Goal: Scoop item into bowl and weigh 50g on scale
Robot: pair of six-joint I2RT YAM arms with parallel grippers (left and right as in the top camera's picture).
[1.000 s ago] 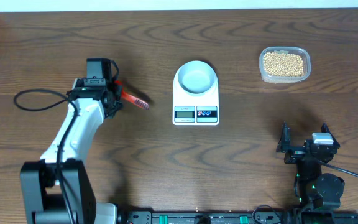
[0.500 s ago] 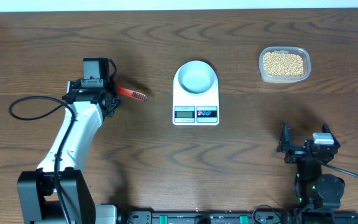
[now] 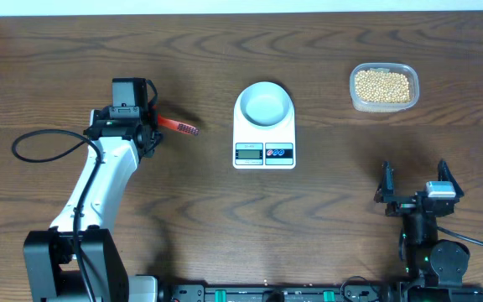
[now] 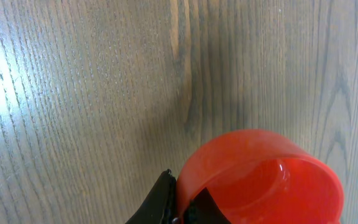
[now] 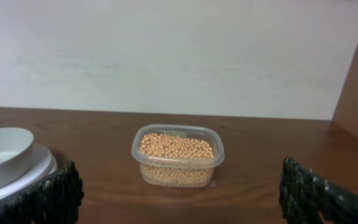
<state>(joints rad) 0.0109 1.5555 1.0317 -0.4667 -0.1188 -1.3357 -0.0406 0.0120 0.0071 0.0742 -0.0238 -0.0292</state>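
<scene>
I can't read any words or numbers here. The scale (image 3: 264,126) has a little grey screen (image 3: 248,152) on its front edge, but from above it is too small for me to tell what it shows. Beside the screen are three round buttons (image 3: 278,152) with tiny marks on them, and they are too small and blurry for me to read too.
</scene>
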